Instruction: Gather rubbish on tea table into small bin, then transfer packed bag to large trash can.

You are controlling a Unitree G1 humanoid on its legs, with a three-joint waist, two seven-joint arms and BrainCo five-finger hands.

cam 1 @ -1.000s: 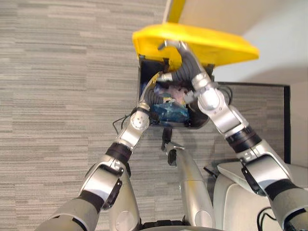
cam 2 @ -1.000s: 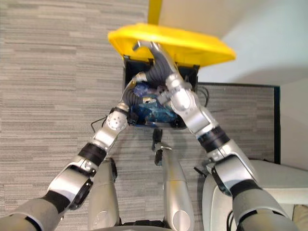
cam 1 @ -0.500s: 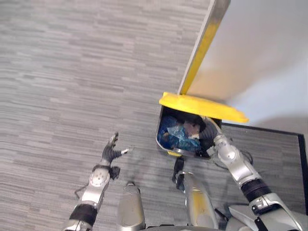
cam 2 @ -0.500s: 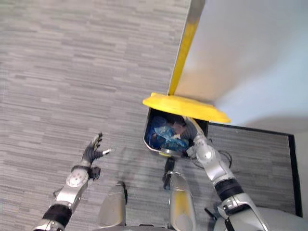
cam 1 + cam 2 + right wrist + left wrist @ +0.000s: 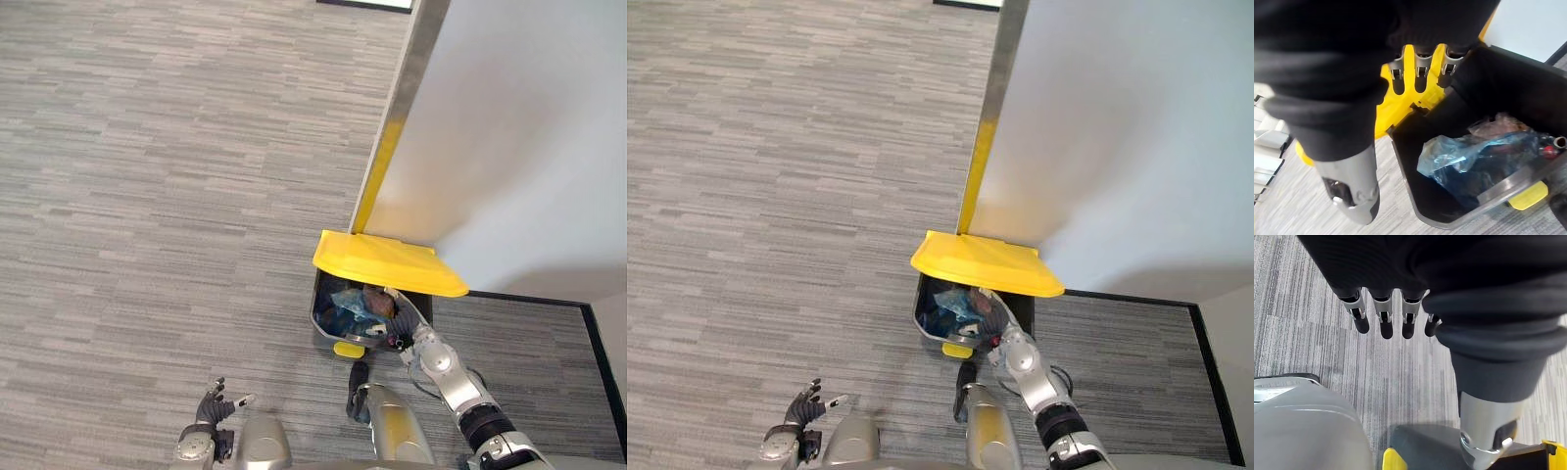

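Here, the blue bag (image 5: 1469, 156) lies inside the large trash can (image 5: 1518, 83), with the empty, straight-fingered right hand (image 5: 1418, 73) beneath its yellow lid (image 5: 387, 262). The left hand (image 5: 1382, 316) hangs open above the floor. The lid may drop onto the right wrist.

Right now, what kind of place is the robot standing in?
Probably an office or similar commercial interior: grey striped carpet covers the floor, a plain pale partition wall with a metal edge stands ahead, and a black trash can with a yellow lid sits at its foot, blue bag inside.
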